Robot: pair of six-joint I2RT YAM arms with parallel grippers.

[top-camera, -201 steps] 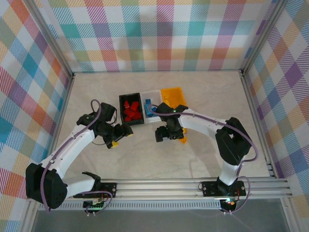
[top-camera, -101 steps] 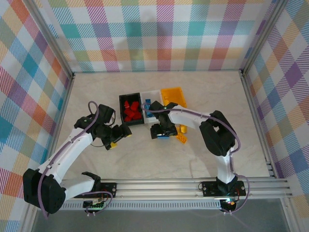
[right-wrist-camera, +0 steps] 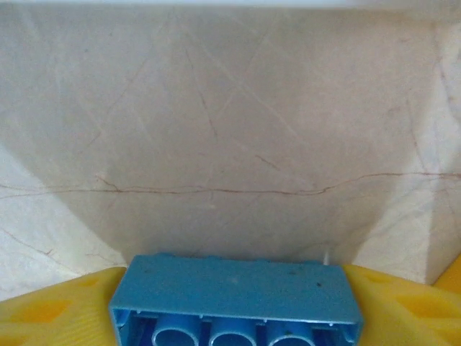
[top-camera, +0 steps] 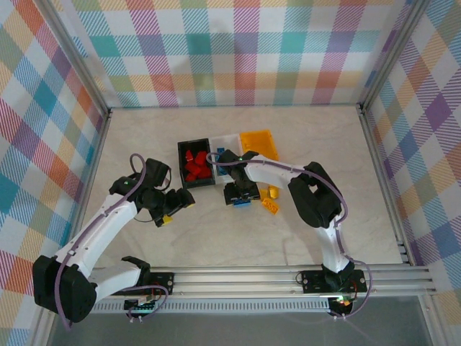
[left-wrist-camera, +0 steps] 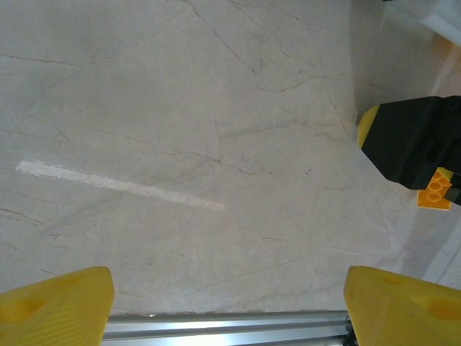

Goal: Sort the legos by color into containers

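Note:
My right gripper (top-camera: 241,197) is low over the table just in front of the bins, shut on a blue lego (right-wrist-camera: 234,295) that sits hollow side toward the camera between its yellow fingers (right-wrist-camera: 50,306). Three yellow-orange legos (top-camera: 271,200) lie just to its right. Behind it stand the black bin (top-camera: 181,155) with several red legos (top-camera: 194,166), the white bin (top-camera: 229,140) with a blue lego (top-camera: 218,154), and the orange-yellow bin (top-camera: 259,142). My left gripper (top-camera: 176,207) hovers left of the right one, open, with bare table between its fingertips (left-wrist-camera: 57,303).
Aluminium rails (top-camera: 238,277) run along the near edge, and checked walls close in the other sides. In the left wrist view a yellow-orange lego (left-wrist-camera: 434,191) lies beside the black body of the right gripper (left-wrist-camera: 418,148).
The right gripper has shifted left and come down on the blue lego, narrowing its jaws onto it. The left gripper has drifted slightly nearer and leftward, still open.

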